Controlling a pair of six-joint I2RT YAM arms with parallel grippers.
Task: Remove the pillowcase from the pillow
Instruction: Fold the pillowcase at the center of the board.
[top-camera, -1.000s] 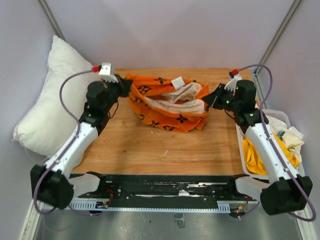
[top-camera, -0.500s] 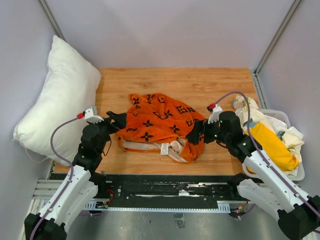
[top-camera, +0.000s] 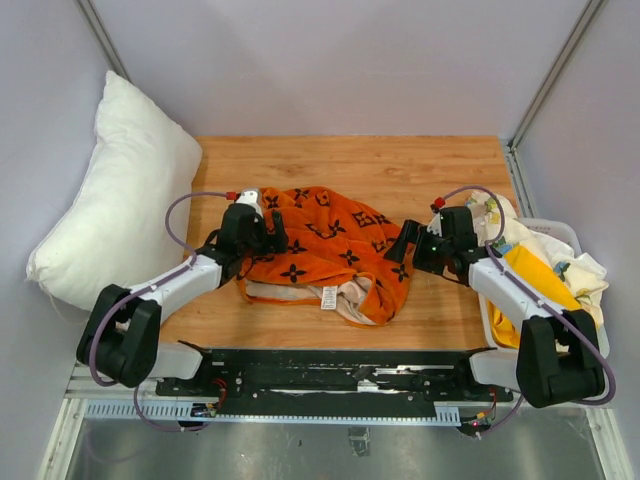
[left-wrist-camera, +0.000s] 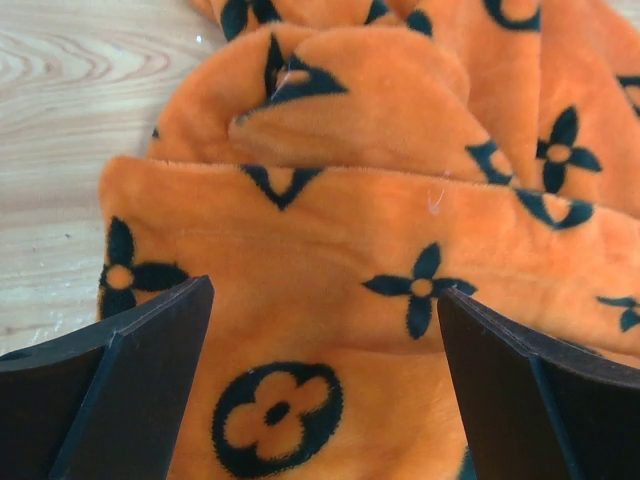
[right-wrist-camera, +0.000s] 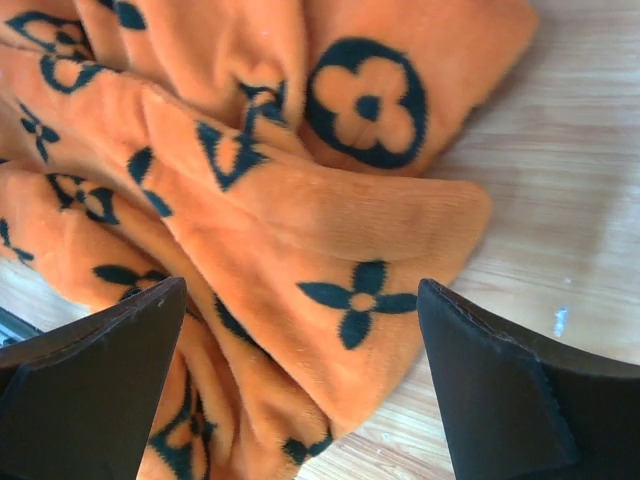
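Observation:
The bright orange pillowcase (top-camera: 325, 250) with black flower motifs lies in a crumpled heap in the middle of the wooden table, a strip of pale lining and a white label showing at its near edge. The plump white pillow (top-camera: 120, 190) leans against the left wall, apart from the pillowcase and bare. My left gripper (top-camera: 272, 228) stands open at the heap's left edge, and in its wrist view the pillowcase (left-wrist-camera: 330, 250) fills the space ahead of the left gripper (left-wrist-camera: 325, 300). My right gripper (top-camera: 405, 243) stands open at the heap's right edge, over the pillowcase (right-wrist-camera: 300, 220); nothing is clamped in the right gripper (right-wrist-camera: 302, 290).
A white basket (top-camera: 577, 235) at the table's right side holds a yellow cloth (top-camera: 540, 280) and white cloths. Metal frame posts rise at the back corners. The arms' base rail (top-camera: 330, 375) runs along the near edge. Bare wood (top-camera: 350, 160) lies behind the heap.
A second ago both grippers were shut on the pillowcase, holding it stretched at the back of the table. It now lies as a heap nearer the front, and both grippers have opened.

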